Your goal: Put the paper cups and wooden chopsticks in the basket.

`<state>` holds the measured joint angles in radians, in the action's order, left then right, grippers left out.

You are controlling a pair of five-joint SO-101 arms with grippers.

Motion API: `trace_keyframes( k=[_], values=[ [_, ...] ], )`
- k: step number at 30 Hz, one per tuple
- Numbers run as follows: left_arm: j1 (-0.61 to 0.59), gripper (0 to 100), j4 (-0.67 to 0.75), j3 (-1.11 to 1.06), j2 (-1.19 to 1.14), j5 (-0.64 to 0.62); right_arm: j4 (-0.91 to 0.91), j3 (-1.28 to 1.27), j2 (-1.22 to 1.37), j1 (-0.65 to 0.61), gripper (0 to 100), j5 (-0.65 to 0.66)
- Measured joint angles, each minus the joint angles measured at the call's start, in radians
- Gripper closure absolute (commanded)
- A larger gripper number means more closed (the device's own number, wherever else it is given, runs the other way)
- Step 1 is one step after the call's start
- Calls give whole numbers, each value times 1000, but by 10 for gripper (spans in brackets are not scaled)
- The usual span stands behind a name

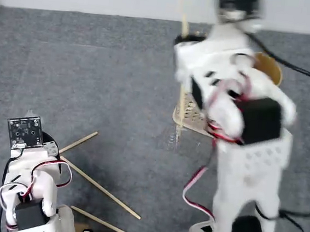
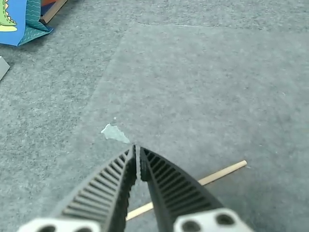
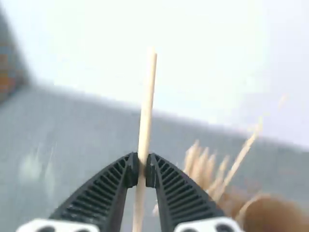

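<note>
My right gripper (image 3: 141,169) is pinched shut on the held chopstick (image 3: 147,106), its ribbed fingers (image 3: 123,181) narrowed onto the wood with only the stick's thickness between them. The stick runs straight out past my fingertips, long axis in line with the gripper, its free end well clear of them. In the high view the held chopstick (image 1: 181,110) stands nearly upright, one end up near the back wall and the other down by the foot of the basket's front left side. Just past the basket, partly behind my right arm, is the brown mouth of a paper cup (image 1: 270,68).

My left gripper (image 2: 137,157) is low over the grey mat (image 2: 203,87), fingers closed tip to tip on nothing. The loose chopstick (image 2: 224,171) lies flat on the mat under them, crossing beneath the jaws at a slant. A pale scrap (image 2: 113,131) lies just beyond my fingertips.

From above, two more sticks lie flat near my left arm: the long chopstick (image 1: 104,190) runs diagonally toward my right arm's base, and the front chopstick (image 1: 114,227) lies near the table's front edge, angled much the same way.
</note>
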<state>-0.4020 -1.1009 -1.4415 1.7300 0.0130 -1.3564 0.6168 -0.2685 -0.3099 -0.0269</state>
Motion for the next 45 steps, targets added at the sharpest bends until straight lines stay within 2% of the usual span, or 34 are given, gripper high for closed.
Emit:
trace_keyframes(
  k=[5, 12, 24, 30, 32, 37, 45],
  values=[
    [0, 987, 0, 0, 0, 0, 123, 0, -26, 112, 991, 0],
    [0, 987, 0, -11, 5, 0, 328, -87, -18, 201, 991, 0],
    [0, 987, 0, -12, 0, 0, 810, -686, -124, 209, 991, 0],
    [0, 987, 0, -12, 0, 0, 1000, -1011, -215, 204, 986, 64],
    [0, 987, 0, -12, 0, 0, 1014, -1074, -239, 207, 965, 71],
    [0, 987, 0, -12, 0, 0, 967, -1094, -287, 204, 818, 72],
    [2, 987, 0, -12, 0, 0, 638, -842, -292, 199, 820, 72]
  ],
)
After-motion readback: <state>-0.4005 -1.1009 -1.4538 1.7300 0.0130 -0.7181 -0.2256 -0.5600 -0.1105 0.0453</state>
